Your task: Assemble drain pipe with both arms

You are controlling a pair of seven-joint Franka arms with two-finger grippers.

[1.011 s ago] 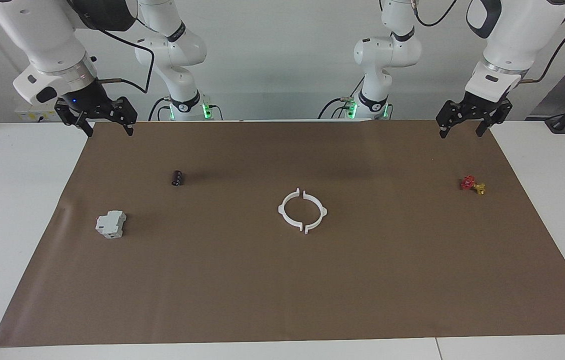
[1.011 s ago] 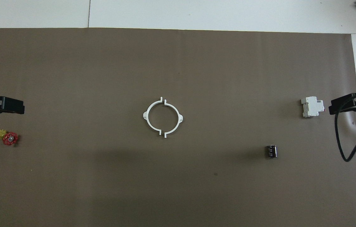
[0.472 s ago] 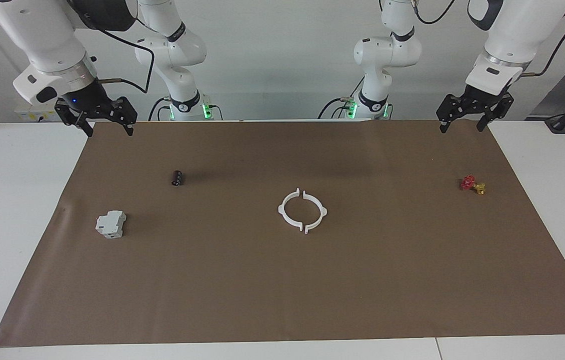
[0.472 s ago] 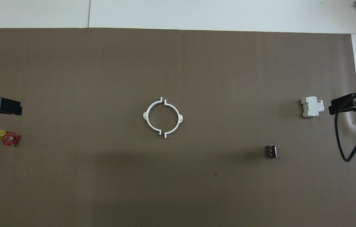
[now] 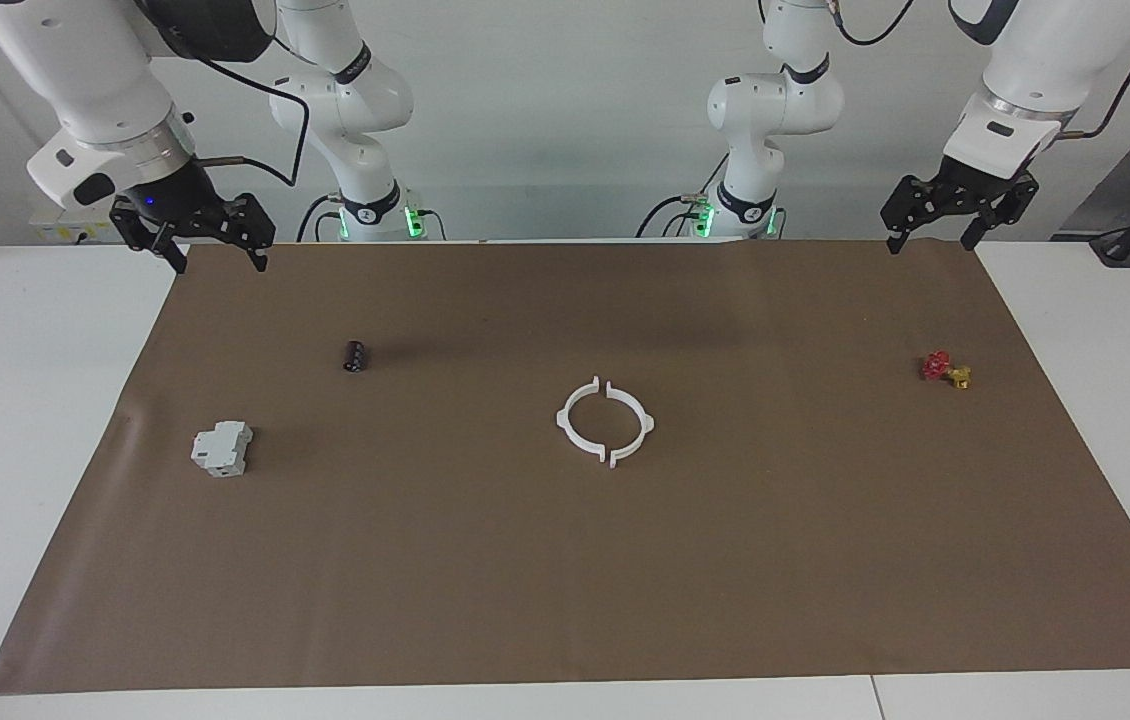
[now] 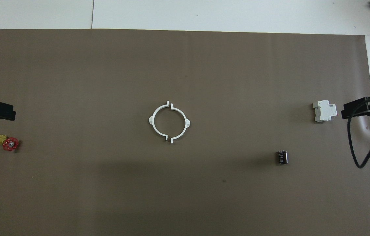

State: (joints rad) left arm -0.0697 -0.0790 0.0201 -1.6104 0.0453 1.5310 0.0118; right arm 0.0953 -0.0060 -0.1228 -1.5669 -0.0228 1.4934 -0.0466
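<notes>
We find the drain pipe [image 5: 605, 423] lying flat in two half-rings at the middle of the brown mat [image 5: 565, 560] on the desk [image 5: 25, 400], their ends close but with narrow gaps between them. The left pincer [image 5: 930, 243] hangs over the mat's side at the left arm's end, fingers apart, empty. The right pincer [image 5: 217, 262] hangs over the side at the right arm's end, fingers apart, empty. Both pincers stand well apart from the pipe.
</notes>
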